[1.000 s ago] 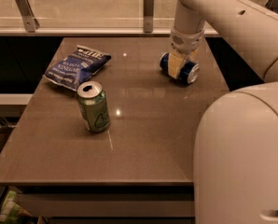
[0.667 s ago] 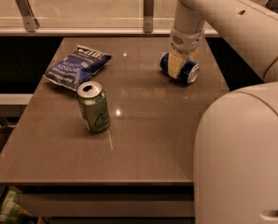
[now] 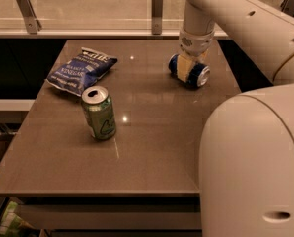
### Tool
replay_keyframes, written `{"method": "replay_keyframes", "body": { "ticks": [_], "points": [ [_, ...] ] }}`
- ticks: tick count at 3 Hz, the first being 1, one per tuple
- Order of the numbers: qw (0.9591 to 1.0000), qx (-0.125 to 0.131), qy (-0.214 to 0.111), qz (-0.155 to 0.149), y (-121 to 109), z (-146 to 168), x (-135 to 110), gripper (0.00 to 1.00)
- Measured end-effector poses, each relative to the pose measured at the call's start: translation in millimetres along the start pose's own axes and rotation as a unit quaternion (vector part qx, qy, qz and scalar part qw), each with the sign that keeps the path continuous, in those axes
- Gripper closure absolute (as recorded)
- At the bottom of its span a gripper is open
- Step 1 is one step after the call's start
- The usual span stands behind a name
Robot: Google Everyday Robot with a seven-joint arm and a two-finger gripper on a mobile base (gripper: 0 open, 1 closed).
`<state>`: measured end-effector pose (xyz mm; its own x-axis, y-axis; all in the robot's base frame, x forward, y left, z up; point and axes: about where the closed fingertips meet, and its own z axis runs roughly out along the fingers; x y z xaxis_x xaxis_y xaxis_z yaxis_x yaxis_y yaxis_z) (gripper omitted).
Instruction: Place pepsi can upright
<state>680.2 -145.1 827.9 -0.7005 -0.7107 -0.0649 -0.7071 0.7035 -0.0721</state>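
Lying on its side at two o'clock on the worktop, the pepsi can is clamped across its middle by the jaws of the gripper (silver end facing four o'clock). A green can stands at eight o'clock and a blue chip bag lies at ten.

Dim amber light, glints on table; tool at far right

blue chip bag, perhaps "Kettle", "vinegar"
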Motion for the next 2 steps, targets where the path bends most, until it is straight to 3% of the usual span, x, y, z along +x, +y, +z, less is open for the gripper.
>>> {"method": "replay_keyframes", "body": {
  "ticks": [1,2],
  "points": [
    [1.0000,0.001,-0.002,0.000,-9.3,9.2,-18.8,1.00],
    [1.0000,0.001,-0.002,0.000,-9.6,5.1,-19.0,1.00]
  ]
}}
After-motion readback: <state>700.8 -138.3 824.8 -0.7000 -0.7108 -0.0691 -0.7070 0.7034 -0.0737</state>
